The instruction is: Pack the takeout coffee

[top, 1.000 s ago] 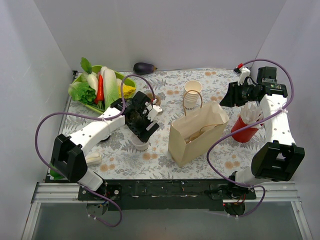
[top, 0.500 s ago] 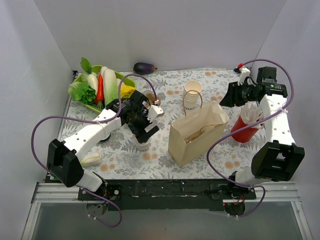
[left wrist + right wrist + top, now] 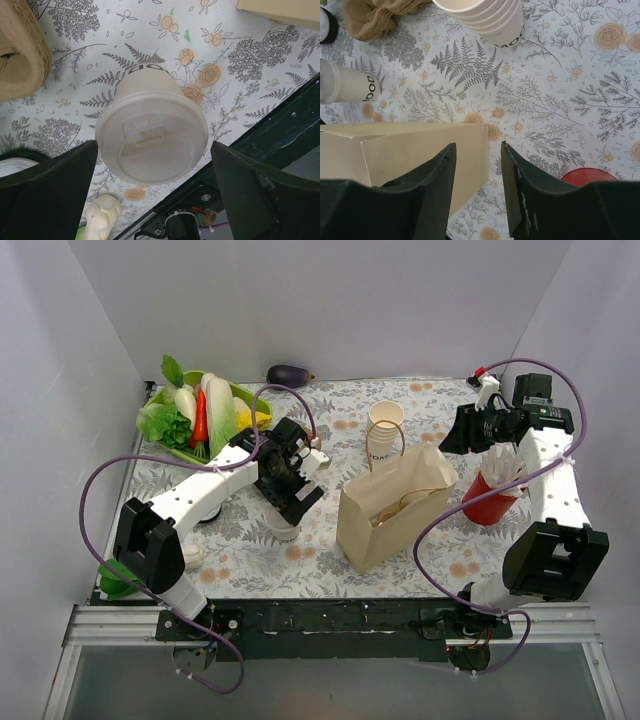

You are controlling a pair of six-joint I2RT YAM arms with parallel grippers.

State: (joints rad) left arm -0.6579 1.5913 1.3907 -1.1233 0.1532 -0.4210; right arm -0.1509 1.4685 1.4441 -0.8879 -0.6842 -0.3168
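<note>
The takeout coffee point(image 3: 152, 135) is a cream-white paper cup with dark print and a white lid, standing upright on the floral cloth. In the top view the cup point(image 3: 283, 532) shows just below my left gripper point(image 3: 288, 480). My left gripper point(image 3: 153, 150) is open and hovers over the lid, with one jaw on each side and touching nothing. The brown paper bag point(image 3: 395, 505) stands open to the cup's right. My right gripper point(image 3: 455, 435) is slightly open and empty, above the bag's far right corner point(image 3: 405, 150). The cup also shows in the right wrist view point(image 3: 347, 85).
A stack of lidless cream cups point(image 3: 385, 430) stands behind the bag. A red cup of white straws point(image 3: 490, 495) is at the right. A green tray of vegetables point(image 3: 165, 445) and an eggplant point(image 3: 288, 374) are at the back left. A brown crumpled thing point(image 3: 20, 50) lies near the cup.
My left arm has swung its elbow and opened the gripper wider above the cup. The cup, the bag and my right arm have not moved.
</note>
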